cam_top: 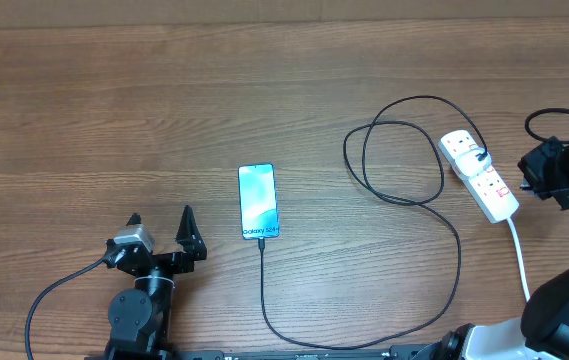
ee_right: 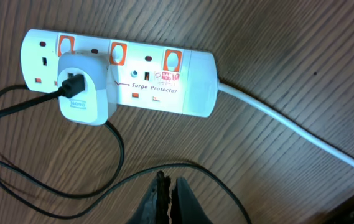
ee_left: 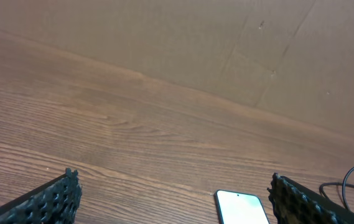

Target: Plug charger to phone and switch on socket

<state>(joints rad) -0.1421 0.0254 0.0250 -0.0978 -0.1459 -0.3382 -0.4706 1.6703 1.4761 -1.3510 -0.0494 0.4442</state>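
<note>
The phone [cam_top: 257, 201] lies flat at the table's middle, screen lit, with "Galaxy S24" text at its near end. Its top edge shows in the left wrist view [ee_left: 242, 208]. The charger cable [cam_top: 404, 200] runs from the phone's near end, loops right and ends in a white adapter plugged into the socket [cam_top: 479, 175]. In the right wrist view the socket [ee_right: 158, 78] shows red switches, and the cable [ee_right: 114, 162] curves below it. My left gripper [cam_top: 161, 228] is open and empty, left of the phone. My right gripper [ee_right: 167, 186] is shut and empty, hovering above the cable near the socket.
The socket's white cord [cam_top: 517, 255] runs toward the near right edge. A cardboard wall [ee_left: 226, 50] stands behind the table. My right arm's base [cam_top: 564, 300] sits at the near right corner.
</note>
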